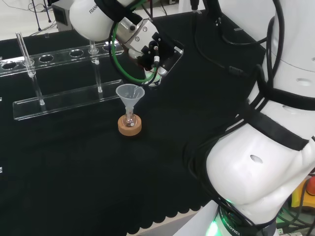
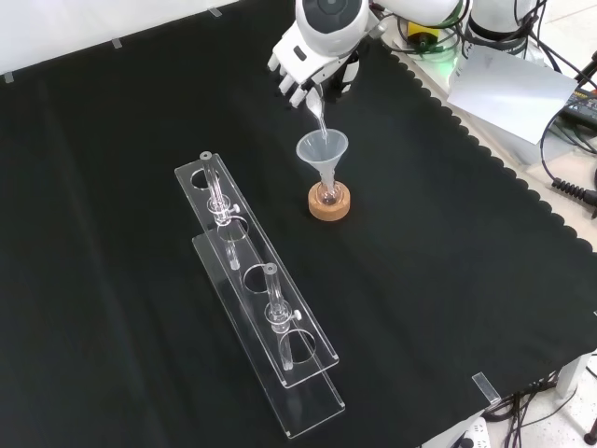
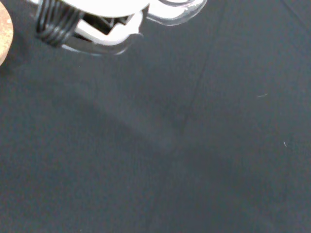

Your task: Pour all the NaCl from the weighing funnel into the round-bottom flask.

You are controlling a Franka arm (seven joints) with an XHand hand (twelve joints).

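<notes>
A small round-bottom flask [image 1: 129, 120] [image 2: 327, 194] sits on a cork ring [image 1: 130, 127] [image 2: 330, 204], and a clear plastic funnel [image 1: 130, 93] [image 2: 323, 149] stands in its neck. The hand [image 1: 153, 49] [image 2: 300, 68] hovers just beyond and above the funnel, its fingers curled round the clear weighing funnel [image 2: 317, 114] [image 1: 152, 79]. The weighing funnel is tilted steeply, with its narrow spout pointing down into the plastic funnel's mouth. In the wrist view a white part of the hand [image 3: 92, 17], a clear glass edge [image 3: 177, 12] and a bit of the cork ring [image 3: 4, 34] show.
A long clear acrylic rack [image 2: 252, 289] [image 1: 59, 78] with round holes holds two glass tubes, left of the flask in both the front and head views. The arm's white links [image 1: 266, 147] stand at the head view's right. The cloth's scalloped edge [image 2: 522, 177] runs at the front view's right.
</notes>
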